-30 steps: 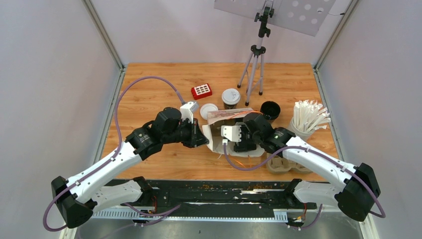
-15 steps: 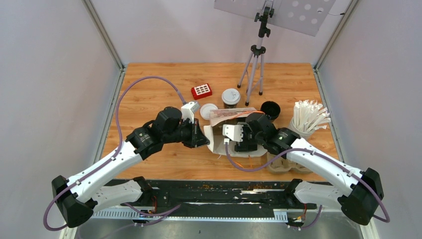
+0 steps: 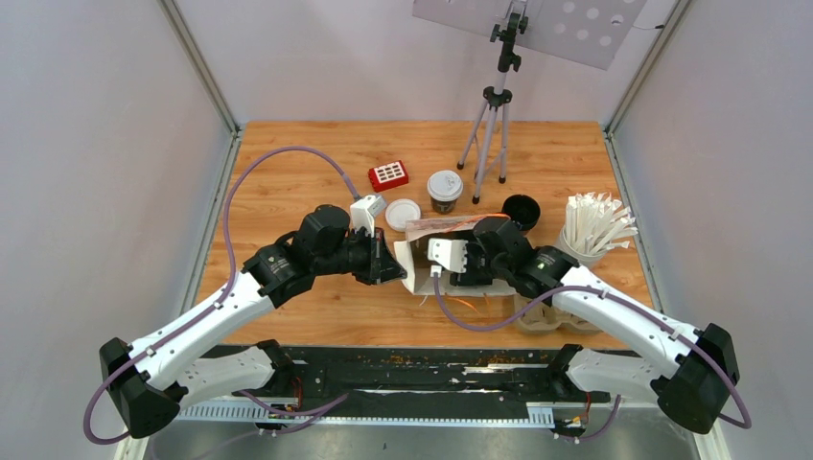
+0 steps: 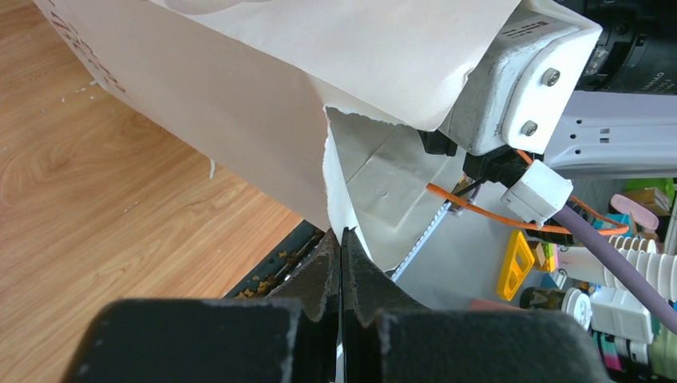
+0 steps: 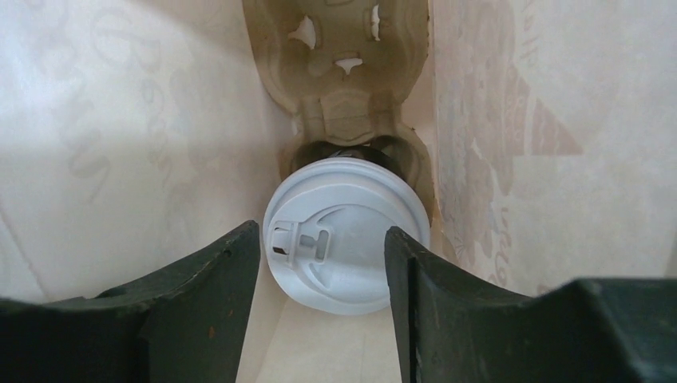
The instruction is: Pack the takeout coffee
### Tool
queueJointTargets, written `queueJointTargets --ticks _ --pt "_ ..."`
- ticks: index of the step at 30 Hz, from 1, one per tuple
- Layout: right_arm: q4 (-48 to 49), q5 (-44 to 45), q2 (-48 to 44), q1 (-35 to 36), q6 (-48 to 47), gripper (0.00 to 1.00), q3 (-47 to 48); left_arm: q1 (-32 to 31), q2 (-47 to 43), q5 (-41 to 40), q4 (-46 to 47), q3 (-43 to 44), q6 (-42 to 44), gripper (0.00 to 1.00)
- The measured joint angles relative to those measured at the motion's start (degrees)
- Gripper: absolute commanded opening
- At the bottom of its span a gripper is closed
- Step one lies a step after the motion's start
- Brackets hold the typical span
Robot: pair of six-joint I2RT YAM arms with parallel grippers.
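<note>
Your left tool [image 4: 342, 239] clamps the paper bag [image 4: 239, 96] by its rim: tug and it tears. Your right tool [image 5: 322, 233], jaws apart, could topple the coffee cup [image 5: 345, 239].

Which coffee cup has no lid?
The black cup beside the straws: open-topped. The tripod-side cup and the bagged cup wear white lids.
</note>
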Motion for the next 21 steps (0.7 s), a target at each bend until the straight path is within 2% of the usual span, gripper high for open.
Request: queueJointTargets --ticks 10,21 --pt "3.08 -1.03 0.66 0.0 1.27 0.42 -2.38 0.0 0.11 0.57 0.04 0.0 -0.44 0.0" --pt "8.83 1.44 0.66 -0.13 1.7 0.41 -6.01 0.0 0.13 1.27 0.13 0.0 -0.57 0.0"
